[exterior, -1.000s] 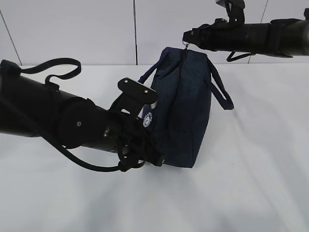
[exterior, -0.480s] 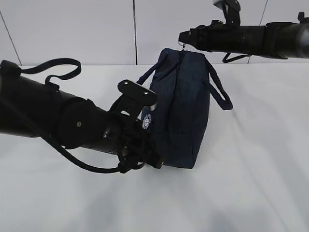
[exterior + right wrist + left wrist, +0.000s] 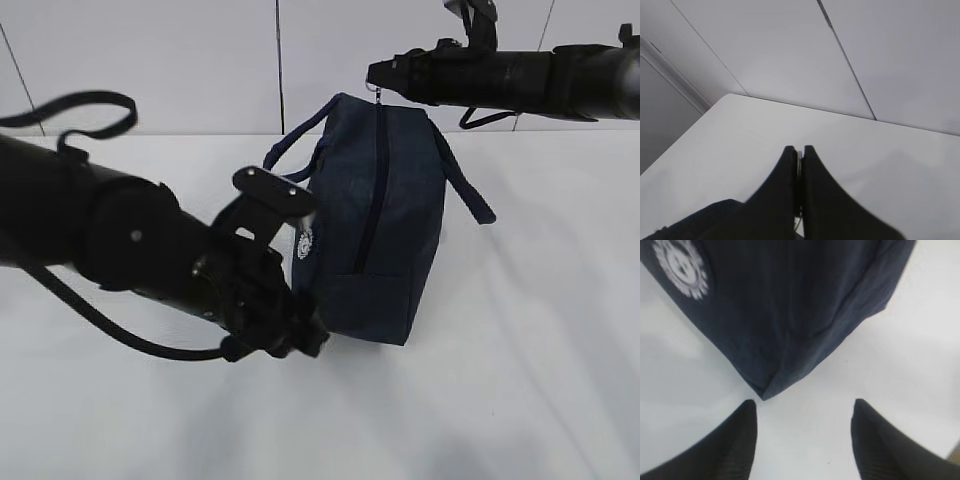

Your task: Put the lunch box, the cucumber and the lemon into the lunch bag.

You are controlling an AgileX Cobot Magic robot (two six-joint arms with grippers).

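The dark navy lunch bag (image 3: 385, 215) stands on the white table, its closed zipper line facing the exterior view and its round white logo (image 3: 305, 243) on the left side. My right gripper (image 3: 374, 76) is shut on the silver ring pull (image 3: 378, 93) at the bag's top; a sliver of metal shows between the jaws in the right wrist view (image 3: 799, 156). My left gripper (image 3: 303, 338) is open and empty at the bag's lower left corner. In the left wrist view that gripper (image 3: 804, 402) sits just short of the bag's corner (image 3: 767, 387). The lunch box, cucumber and lemon are out of view.
The bag's loop handles (image 3: 468, 185) hang off both sides. The white table (image 3: 520, 380) stretches around the bag, with a panelled white wall (image 3: 200, 60) behind. My left arm's cable (image 3: 120, 335) loops below it.
The bag has turned and leaned left, so its zipper line now faces the exterior view. My left arm has shifted left and slightly back from the bag's corner. The right gripper keeps hold of the pull.
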